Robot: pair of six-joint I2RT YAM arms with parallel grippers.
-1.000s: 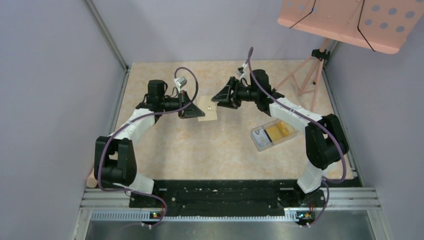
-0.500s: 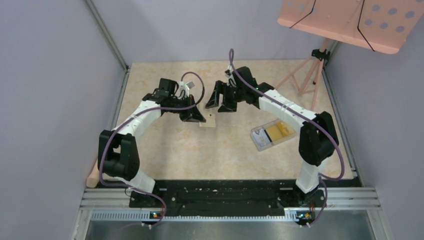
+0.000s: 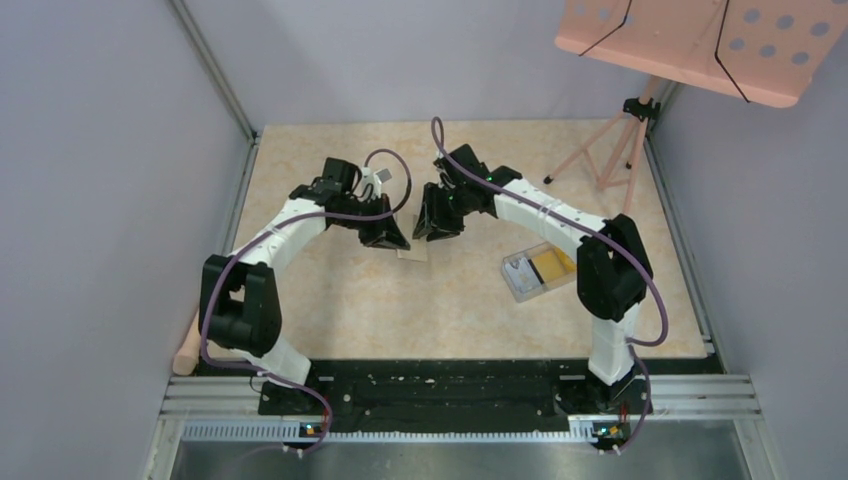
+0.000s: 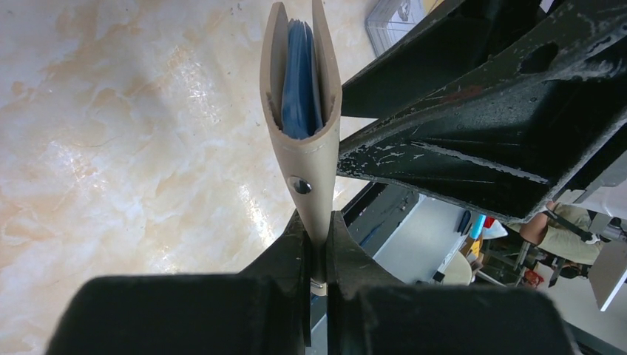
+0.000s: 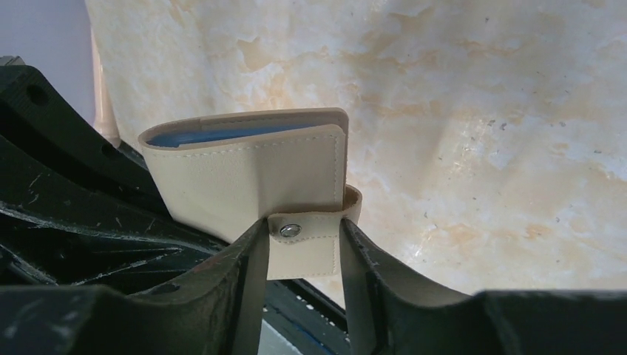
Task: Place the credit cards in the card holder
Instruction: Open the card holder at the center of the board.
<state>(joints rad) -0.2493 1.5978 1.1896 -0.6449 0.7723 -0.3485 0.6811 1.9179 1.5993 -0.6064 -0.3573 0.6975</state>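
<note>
The beige card holder point(image 3: 413, 250) hangs between my two grippers above the table's middle. In the left wrist view it point(image 4: 303, 140) stands edge-on, slightly open, with blue pockets inside. My left gripper point(image 4: 316, 222) is shut on its lower edge, just under the snap dot; it shows in the top view point(image 3: 395, 240). My right gripper point(image 5: 303, 233) is closing on the holder's snap tab point(image 5: 304, 240), one finger at each side edge, and shows from above point(image 3: 428, 228). Golden-yellow credit cards point(image 3: 552, 265) lie inside a clear plastic box point(image 3: 520, 280) to the right.
The clear box also shows at the top of the left wrist view point(image 4: 395, 15). A peach music stand point(image 3: 700, 40) on a tripod point(image 3: 600, 160) stands at the back right. A wooden piece point(image 3: 185, 350) lies at the table's left edge. Grey walls close in both sides.
Both grippers have swung nearer and closer together with the card holder. The holder has tilted somewhat between them.
</note>
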